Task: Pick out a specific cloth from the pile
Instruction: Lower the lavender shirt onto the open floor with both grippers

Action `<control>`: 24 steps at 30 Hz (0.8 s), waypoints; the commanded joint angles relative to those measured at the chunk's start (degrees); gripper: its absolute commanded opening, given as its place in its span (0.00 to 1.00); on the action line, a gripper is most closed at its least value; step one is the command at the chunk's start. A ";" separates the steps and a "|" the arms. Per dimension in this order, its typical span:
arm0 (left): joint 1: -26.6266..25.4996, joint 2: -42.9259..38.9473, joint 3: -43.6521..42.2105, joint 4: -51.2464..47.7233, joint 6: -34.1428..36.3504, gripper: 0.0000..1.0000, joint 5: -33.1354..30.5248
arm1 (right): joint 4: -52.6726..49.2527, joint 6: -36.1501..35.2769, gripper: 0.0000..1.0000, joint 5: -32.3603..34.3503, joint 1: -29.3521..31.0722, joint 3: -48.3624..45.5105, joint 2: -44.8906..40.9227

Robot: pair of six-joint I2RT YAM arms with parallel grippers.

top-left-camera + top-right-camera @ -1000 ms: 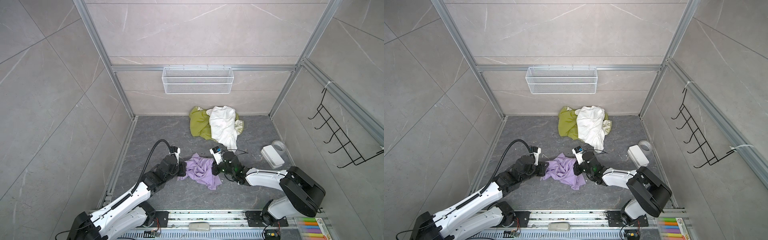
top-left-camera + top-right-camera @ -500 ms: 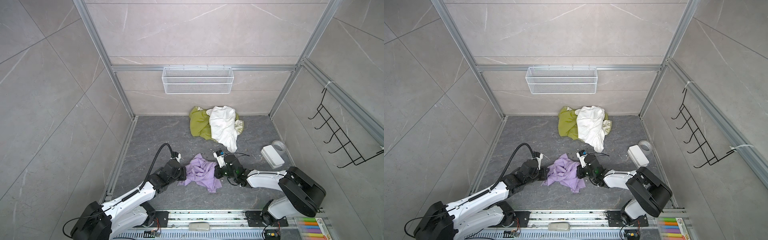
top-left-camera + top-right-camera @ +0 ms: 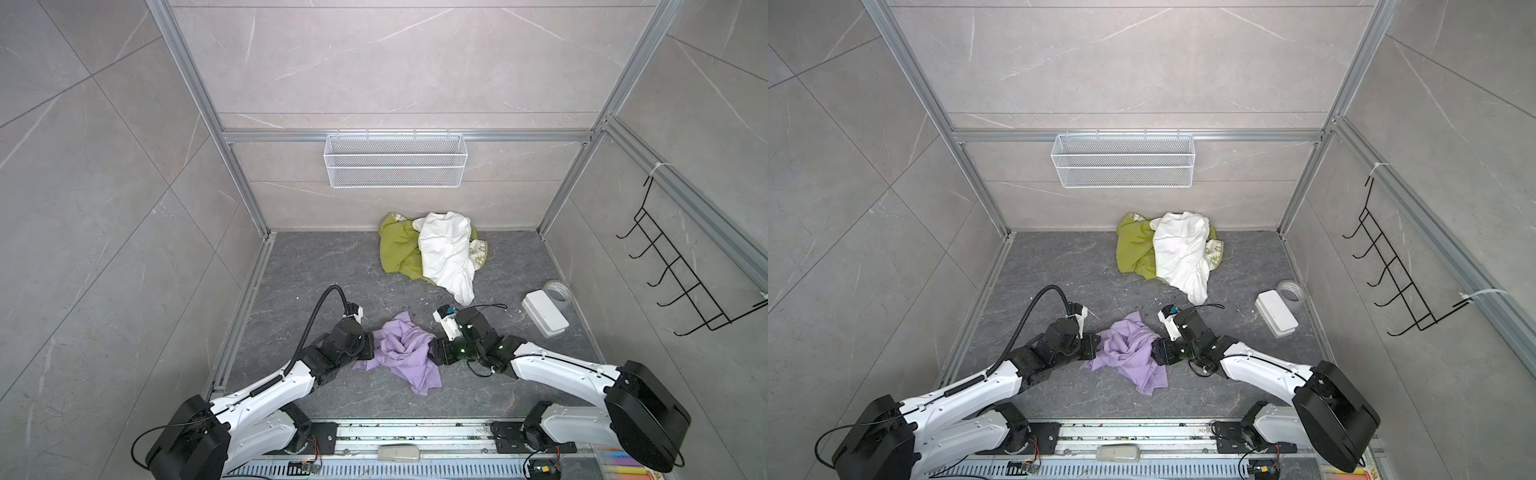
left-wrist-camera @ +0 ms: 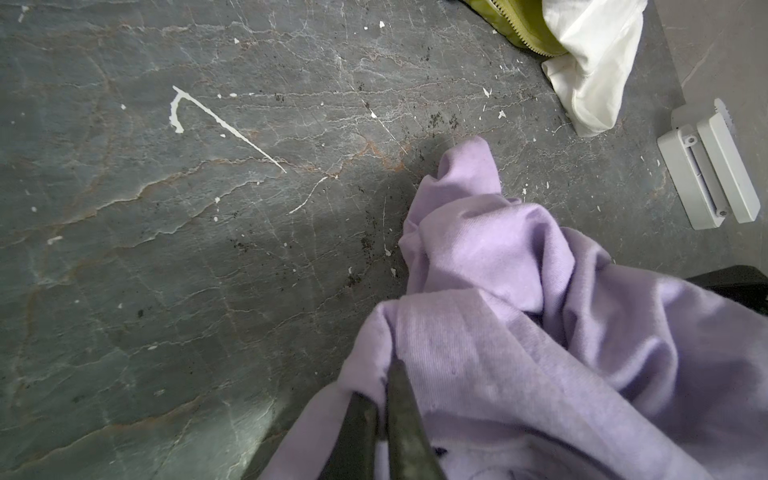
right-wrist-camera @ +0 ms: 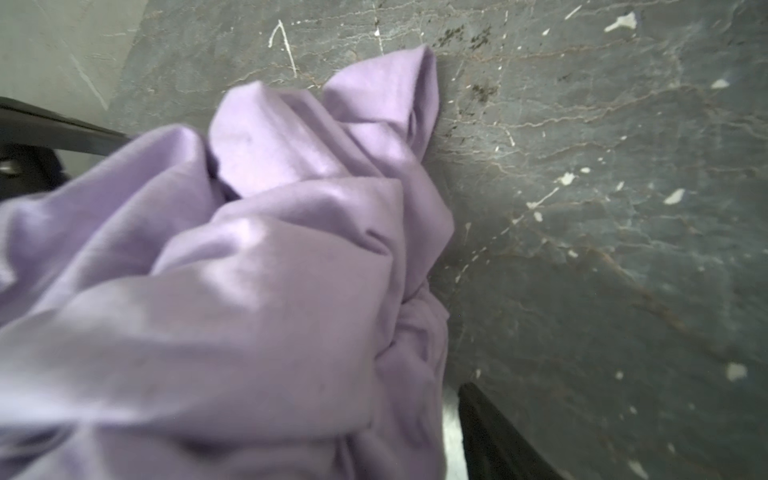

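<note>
Top views, left hand (image 3: 371,351) pinching cloth (image 3: 405,353), right hand (image 3: 432,356) spread, pile (image 3: 442,249) well apart

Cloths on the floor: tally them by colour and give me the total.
Lilac cloth: 1
White cloth: 1
Olive-green cloth: 1
Cream cloth with a green pattern: 1
Total: 4

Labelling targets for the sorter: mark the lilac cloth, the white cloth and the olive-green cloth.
lilac cloth (image 3: 401,353), in a top view, on its crumpled middle.
white cloth (image 3: 446,253), in a top view, on its broad central fold.
olive-green cloth (image 3: 397,253), in a top view, on the bare part beside the white cloth.
</note>
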 commanded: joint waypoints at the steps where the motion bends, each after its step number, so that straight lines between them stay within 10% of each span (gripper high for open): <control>1: -0.25 0.35 1.59 1.60 0.56 0.00 -1.32 | -9.24 -1.72 0.74 -1.98 -0.02 2.91 -2.95; 12: -0.26 -1.50 2.78 -1.12 2.42 0.04 -2.40 | -24.99 -8.53 0.85 0.10 -0.04 11.23 -10.80; 24: -0.24 -11.07 6.99 -11.05 8.92 0.66 -8.30 | -19.38 -9.74 0.85 5.39 -0.12 15.23 -10.92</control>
